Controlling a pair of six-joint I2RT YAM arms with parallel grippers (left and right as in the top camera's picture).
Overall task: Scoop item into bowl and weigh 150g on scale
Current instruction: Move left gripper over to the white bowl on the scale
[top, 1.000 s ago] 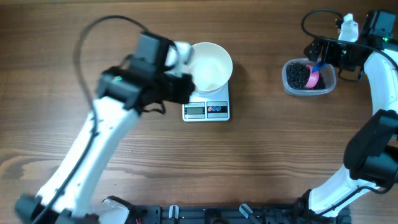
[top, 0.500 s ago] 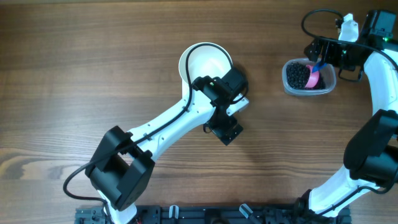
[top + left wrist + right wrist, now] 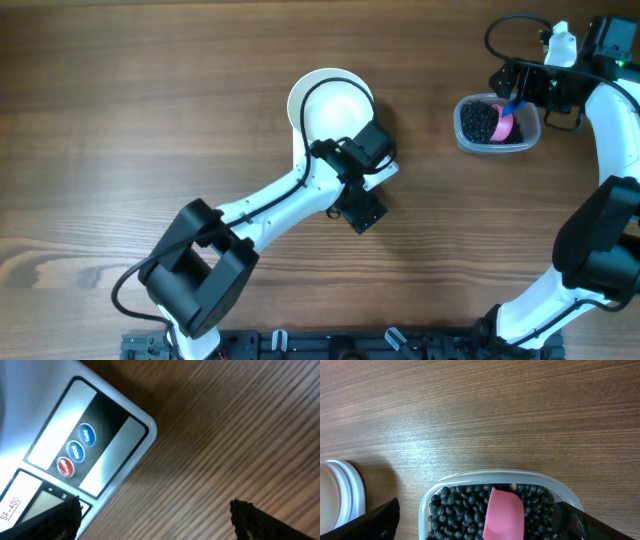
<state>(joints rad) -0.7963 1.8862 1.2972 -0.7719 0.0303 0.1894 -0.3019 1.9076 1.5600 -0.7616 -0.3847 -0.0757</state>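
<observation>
The white bowl stands at centre back, and no beads show in it. My left arm covers most of the scale in the overhead view. The left wrist view shows the scale's display and round buttons. My left gripper hangs open over the scale's front corner and bare wood, holding nothing. The item, black beads, fills a clear tub with a pink scoop in it. My right gripper stands open astride the tub, above the scoop.
The scoop's blue handle points up toward the right gripper. A white rounded object shows at the left edge of the right wrist view. Bare wooden tabletop lies to the left and in front of the scale.
My left arm has swung from the bowl's left rim round to the scale's front, and its gripper now stands open. The bowl, tub and right arm have not moved.
</observation>
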